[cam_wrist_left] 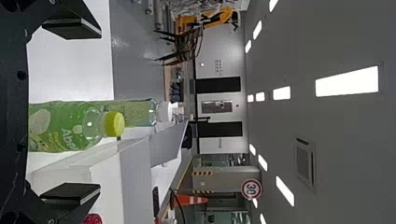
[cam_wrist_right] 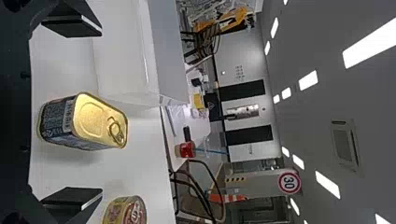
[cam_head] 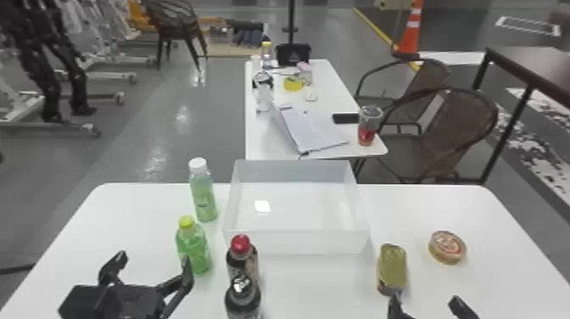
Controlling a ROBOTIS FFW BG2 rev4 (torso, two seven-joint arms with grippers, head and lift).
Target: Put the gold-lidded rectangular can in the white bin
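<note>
The gold-lidded rectangular can [cam_head: 392,268] stands on the table right of the white bin [cam_head: 297,242], which holds nothing. Just in front of the can is my right gripper [cam_head: 426,306], open. In the right wrist view, the can [cam_wrist_right: 84,122] lies between the spread fingers of the right gripper [cam_wrist_right: 72,116] without contact on either side. My left gripper [cam_head: 150,271] is open over the table's left part, near the green bottle. The left wrist view has the left gripper [cam_wrist_left: 72,112] with its fingers wide apart.
A green bottle with a yellow cap [cam_head: 193,250] and a white-capped bottle [cam_head: 203,195] stand left of the bin. A red-capped bottle [cam_head: 242,258] and a dark bottle [cam_head: 243,299] are at its front left. A round can [cam_head: 447,247] sits right of the rectangular one.
</note>
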